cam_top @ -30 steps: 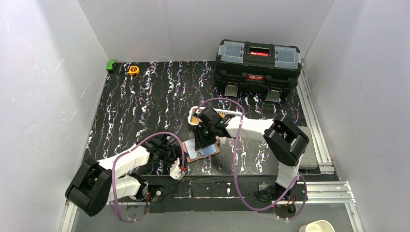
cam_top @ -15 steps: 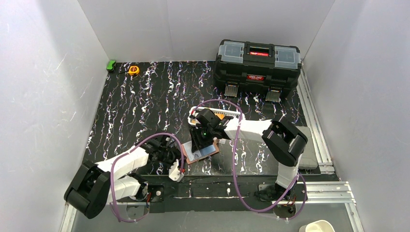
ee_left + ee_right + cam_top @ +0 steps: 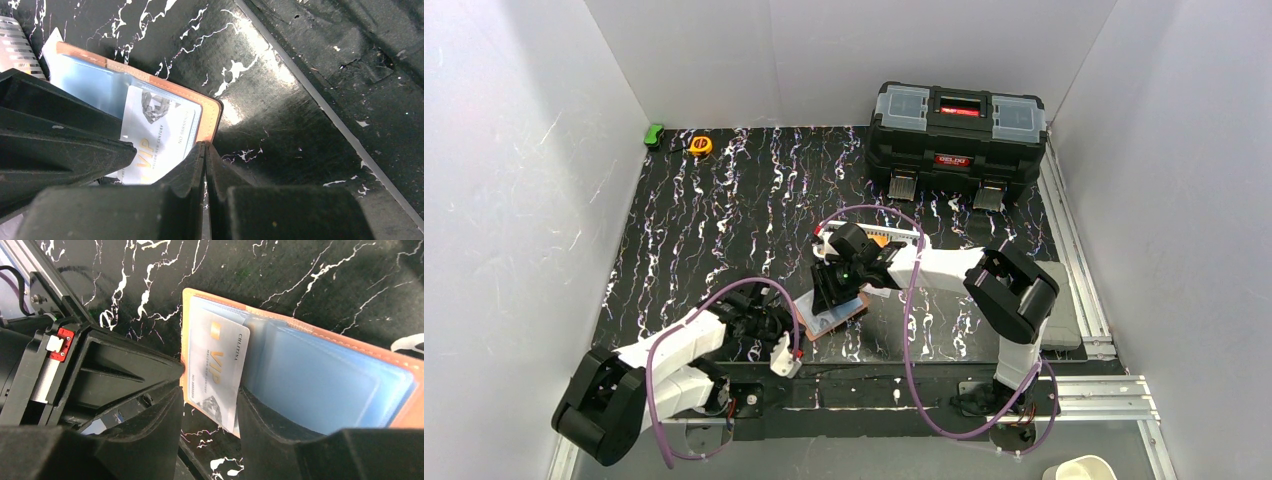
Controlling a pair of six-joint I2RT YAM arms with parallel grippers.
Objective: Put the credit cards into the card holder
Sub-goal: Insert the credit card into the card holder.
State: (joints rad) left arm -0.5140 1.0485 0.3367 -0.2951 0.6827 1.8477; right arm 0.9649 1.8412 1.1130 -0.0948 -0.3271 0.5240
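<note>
I note card holder (image 3: 320, 380) open: tan rim, blue sleeves, white VIP card (image 3: 217, 365) tucked in; right gripper (image 3: 210, 395) spread, left gripper (image 3: 205, 150) pressed together.

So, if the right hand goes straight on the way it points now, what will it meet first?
Probably the pale VIP card, lying in the open card holder just ahead of the right hand; depth is hard to judge.

A robot lab test cell: white panel walls (image 3: 514, 150) enclose a black marbled table (image 3: 724, 200), aluminium rails (image 3: 1094, 388), toolbox (image 3: 959, 125).
</note>
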